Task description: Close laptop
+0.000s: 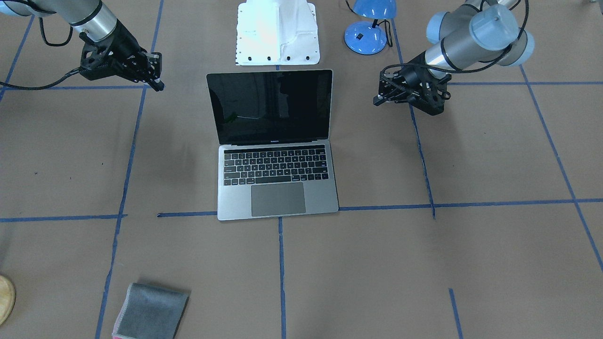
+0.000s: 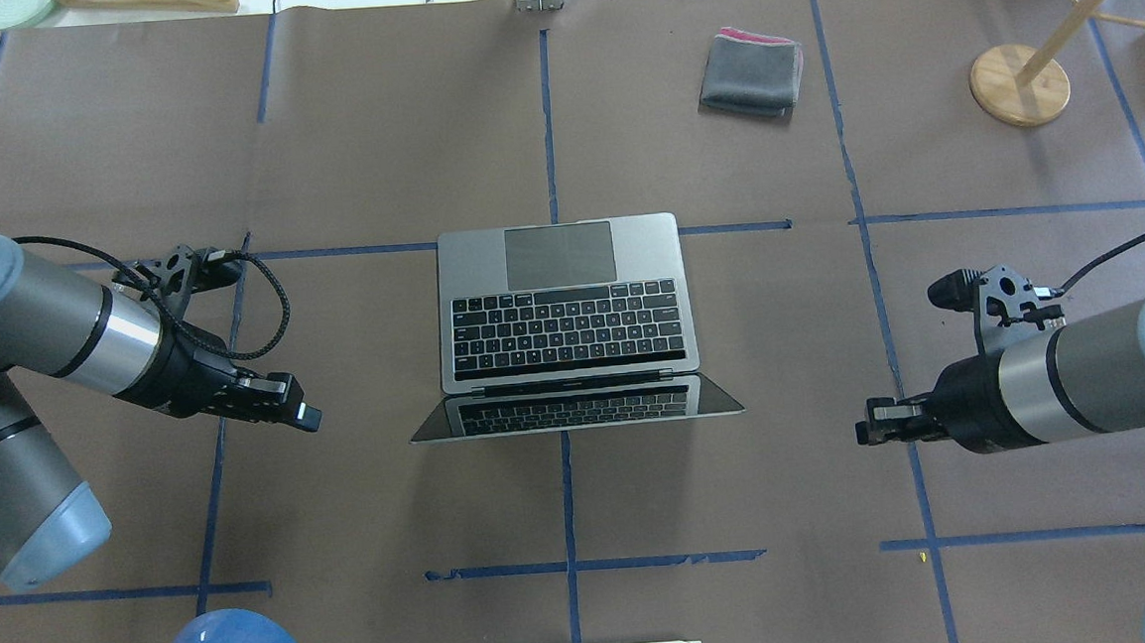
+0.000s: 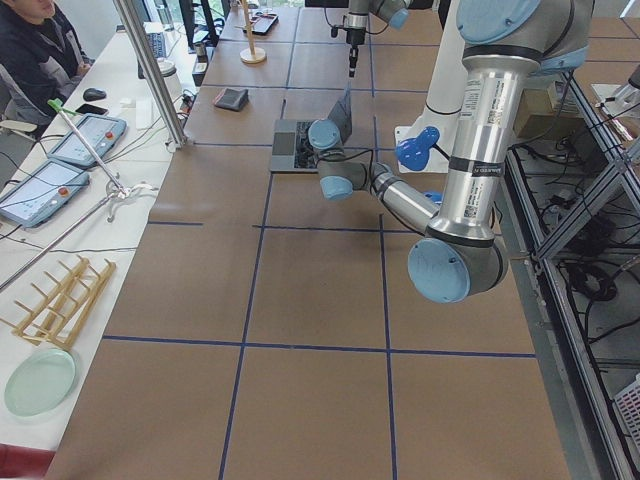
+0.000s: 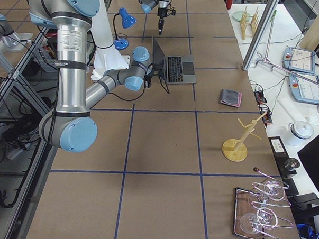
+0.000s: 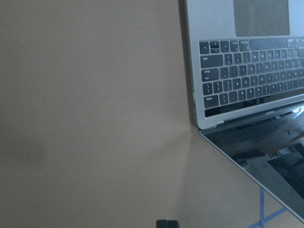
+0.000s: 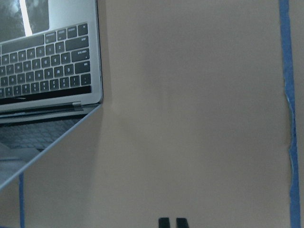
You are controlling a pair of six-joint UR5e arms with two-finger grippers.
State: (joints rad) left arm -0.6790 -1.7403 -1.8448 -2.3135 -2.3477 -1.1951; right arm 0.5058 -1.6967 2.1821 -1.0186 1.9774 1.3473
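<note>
Laptop [image 2: 563, 302] open at frame ctr on bench [image 2: 372, 125]. Left gripper [image 2: 306, 415] & right gripper [image 2: 868, 433] flank it, jaws narrow, nothing held. Risk: an off-centre push may skid or twist it, not fold it.

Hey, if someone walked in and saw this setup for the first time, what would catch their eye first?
The open laptop in the middle of the table, its glossy black screen raised and dark, draws the eye first. The left end effector and the right end effector hover on either side of it, neither touching it. A blue desk lamp stands at the robot's edge of the table.
</note>
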